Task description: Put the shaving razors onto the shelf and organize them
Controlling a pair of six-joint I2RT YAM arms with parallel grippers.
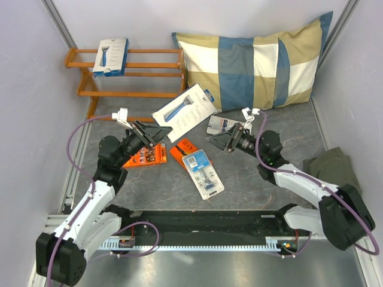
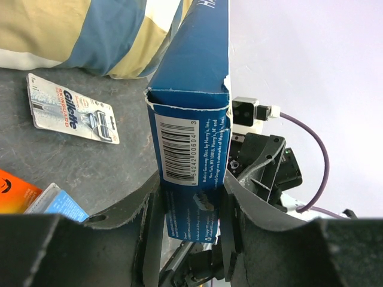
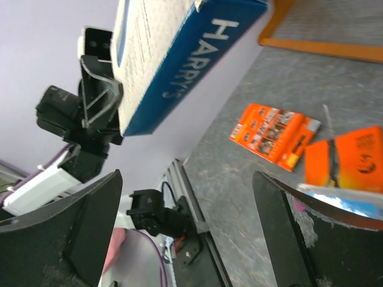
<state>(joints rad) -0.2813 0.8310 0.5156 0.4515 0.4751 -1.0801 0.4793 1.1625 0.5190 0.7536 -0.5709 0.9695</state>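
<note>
Six shaving razors, all in flat packs.

Two rectangular, crisp-edged cardboard cartons, white-faced with blue sides:
- shelved white box [image 1: 111, 57], on the top tier near the left end of the shelf [image 1: 143, 94]
- held white box [image 1: 184, 112], lifted clear of the table [image 1: 263, 191], in front of the shelf and tilted

Pinches that carton at its barcoded end with the left gripper [image 2: 190, 218], the jaws narrowed onto its broad faces. Shows a ragged, torn flap edge there.

Two glossy clear blisters on printed card:
- Gillette blister pack [image 1: 222, 124], flat toward the far edge, just beside the right gripper [image 1: 221, 142]
- second blister pack [image 1: 203, 173], at the middle of the table, its upper end lapping over the right orange pack [image 1: 181, 147]

Two small shiny orange packs: that one and the left orange pack [image 1: 145, 156], near the left arm.

Spreads the right gripper's jaws wide, with nothing between them.

One low shelf in the far left corner, of orange-brown wood with thin rod slats.

One soft pillow [image 1: 257, 66], checked blue and beige, along the far edge.

One crumpled olive cloth [image 1: 332, 167] at the right edge.

One table surface of mottled grey stone-look.
</note>
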